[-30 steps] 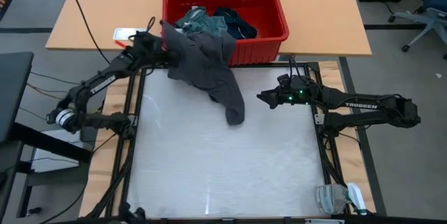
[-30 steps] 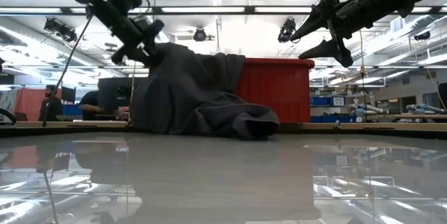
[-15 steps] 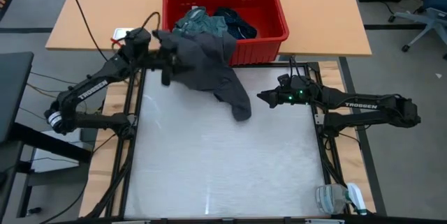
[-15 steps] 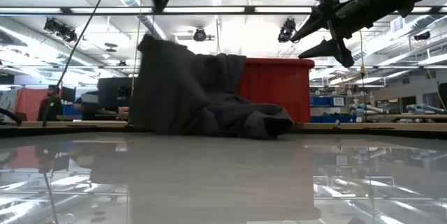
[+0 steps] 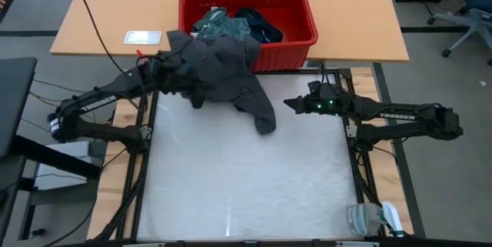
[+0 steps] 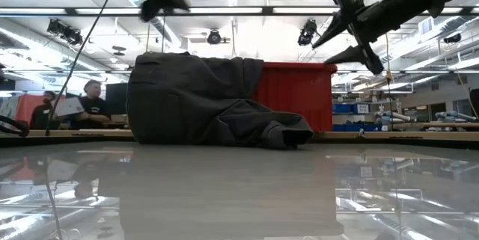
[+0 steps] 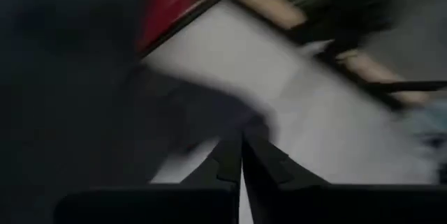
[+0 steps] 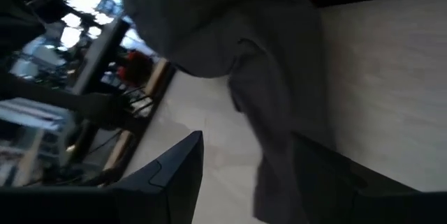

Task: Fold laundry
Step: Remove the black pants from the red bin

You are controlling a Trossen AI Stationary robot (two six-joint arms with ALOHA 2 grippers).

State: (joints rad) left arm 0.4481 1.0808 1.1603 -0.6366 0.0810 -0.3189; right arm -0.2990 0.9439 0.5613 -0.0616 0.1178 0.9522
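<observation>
Where the white table (image 5: 231,193) meets the red plastic basket (image 5: 296,43) at its far edge, the charcoal grey garment (image 5: 223,74) lies heaped, its upper part draped against the basket's front wall and over the rim, one long section trailing out onto the table surface toward the middle and ending in a crumpled fold. In the low view the same grey garment (image 6: 202,102) stands as a tall mound in front of the basket (image 6: 296,94), with its loose end bunched on the table. Inside the basket sit the teal-green shirt (image 5: 221,25) and a dark navy piece (image 5: 261,24), side by side. The left gripper (image 5: 171,78) is at the garment's left side near the table's far left corner; its jaws are pressed together, and whether they pinch cloth cannot be told, since the left wrist view is blurred. The right gripper (image 5: 290,106) hovers above the table just to the right of the garment's trailing end, apart from it, jaws spread with nothing between them. In the right wrist view the grey cloth (image 8: 272,91) hangs ahead of its fingers (image 8: 174,168). Beyond the table, people (image 6: 90,102) sit at a desk.
</observation>
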